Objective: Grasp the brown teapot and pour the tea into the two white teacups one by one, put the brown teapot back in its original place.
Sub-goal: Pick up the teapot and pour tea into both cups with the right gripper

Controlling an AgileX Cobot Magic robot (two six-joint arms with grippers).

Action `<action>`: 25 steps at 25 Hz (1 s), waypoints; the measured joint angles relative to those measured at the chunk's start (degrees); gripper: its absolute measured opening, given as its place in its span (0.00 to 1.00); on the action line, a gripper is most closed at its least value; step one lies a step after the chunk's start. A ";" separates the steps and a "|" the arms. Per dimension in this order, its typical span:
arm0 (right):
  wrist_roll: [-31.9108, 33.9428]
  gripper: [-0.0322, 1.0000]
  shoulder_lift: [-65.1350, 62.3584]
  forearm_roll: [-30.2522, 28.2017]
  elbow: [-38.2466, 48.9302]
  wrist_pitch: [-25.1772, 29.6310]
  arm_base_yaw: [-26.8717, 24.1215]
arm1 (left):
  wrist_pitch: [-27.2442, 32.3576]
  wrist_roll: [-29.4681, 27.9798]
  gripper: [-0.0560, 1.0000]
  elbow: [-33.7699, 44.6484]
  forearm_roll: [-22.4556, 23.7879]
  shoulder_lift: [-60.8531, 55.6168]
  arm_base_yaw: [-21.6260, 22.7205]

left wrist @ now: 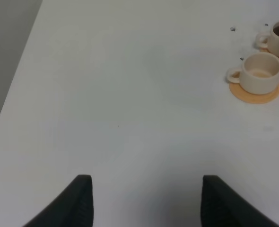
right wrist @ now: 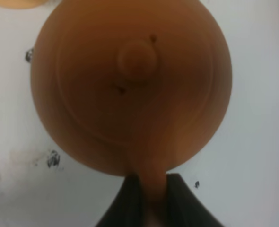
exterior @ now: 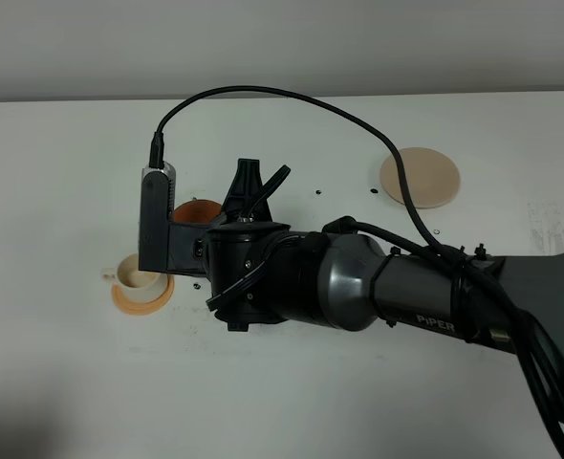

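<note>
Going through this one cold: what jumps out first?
The right arm sprawls across the middle of the high view, hiding most of the brown teapot, which fills the right wrist view with the right gripper shut on its handle. The pale coaster lies bare at far right; one white teacup sits at the view's left.

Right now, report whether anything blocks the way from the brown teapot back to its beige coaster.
Nothing visible does. Between the brown teapot, held by the right end effector, and the coaster lies bare table with tiny dark specks; only the arm's own cable arcs above.
</note>
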 joint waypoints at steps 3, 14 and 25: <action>0.00 0.12 0.00 -0.51 0.00 0.80 0.48 | 0.00 0.00 0.53 0.00 0.00 0.00 0.00; 0.00 0.12 0.00 -3.13 0.00 0.59 1.04 | 0.00 0.00 0.53 0.00 0.00 0.00 0.00; 0.45 0.12 0.13 -6.03 -3.85 2.34 2.71 | 0.00 0.00 0.53 0.00 0.00 0.00 0.00</action>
